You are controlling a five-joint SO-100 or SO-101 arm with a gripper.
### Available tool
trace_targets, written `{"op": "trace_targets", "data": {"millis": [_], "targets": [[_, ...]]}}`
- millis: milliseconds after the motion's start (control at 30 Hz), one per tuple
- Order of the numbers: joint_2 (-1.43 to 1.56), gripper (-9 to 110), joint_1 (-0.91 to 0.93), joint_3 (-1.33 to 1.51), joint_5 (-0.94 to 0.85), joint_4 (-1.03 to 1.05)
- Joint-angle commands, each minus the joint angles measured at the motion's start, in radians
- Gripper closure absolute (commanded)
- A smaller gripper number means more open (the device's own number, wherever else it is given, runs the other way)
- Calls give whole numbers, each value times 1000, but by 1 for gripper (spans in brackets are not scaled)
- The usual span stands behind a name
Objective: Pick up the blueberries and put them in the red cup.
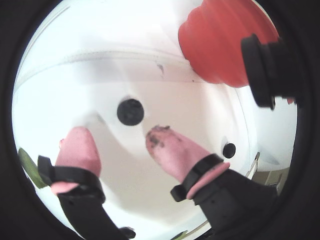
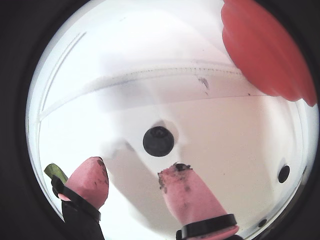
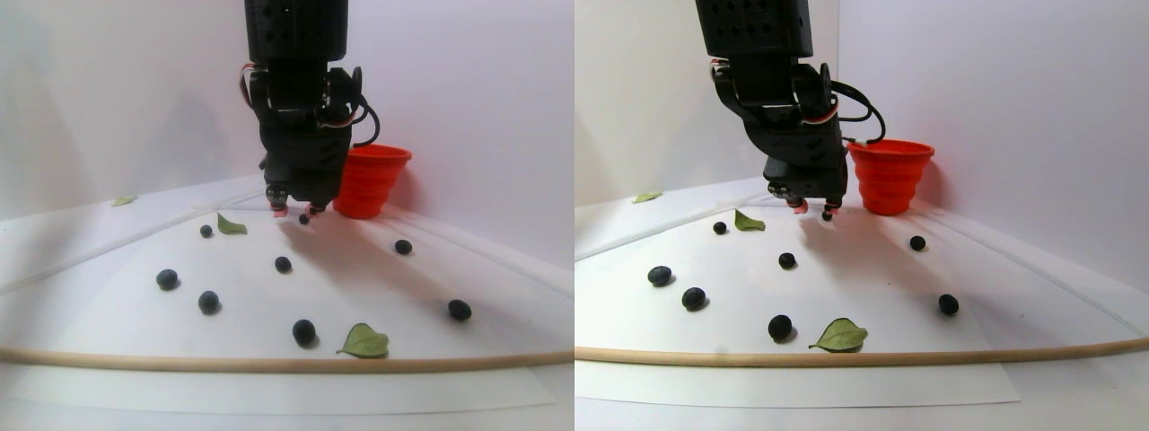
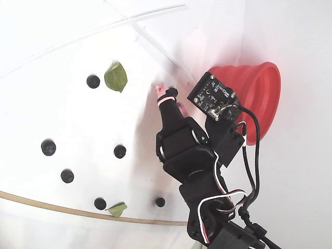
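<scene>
Standing near the back edge of the white counter, the red cup is upright beside the arm. Just in front of it the tool hangs low with pink-tipped fingers parted, empty, one blueberry lying apparently just beyond the tips. Other blueberries and green leaves lie scattered toward the front edge.

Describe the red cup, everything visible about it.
The red cup is bright red, with stepped, ribbed sides that look like soft silicone, widening to a broad rim. It stands upright on the white surface near the back wall, its opening facing up. Part of its inside can be seen. The gripper hangs just beside it, jaws open, not touching it. In both wrist views only its ribbed side shows, at upper right.
</scene>
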Motion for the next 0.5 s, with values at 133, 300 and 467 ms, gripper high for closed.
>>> {"op": "trace_targets", "data": {"millis": [133, 300, 467], "targets": [[-9, 81, 12, -67, -25, -58], [-28, 81, 25, -84, -29, -75], [-52, 80, 37, -112, -29, -81]]}}
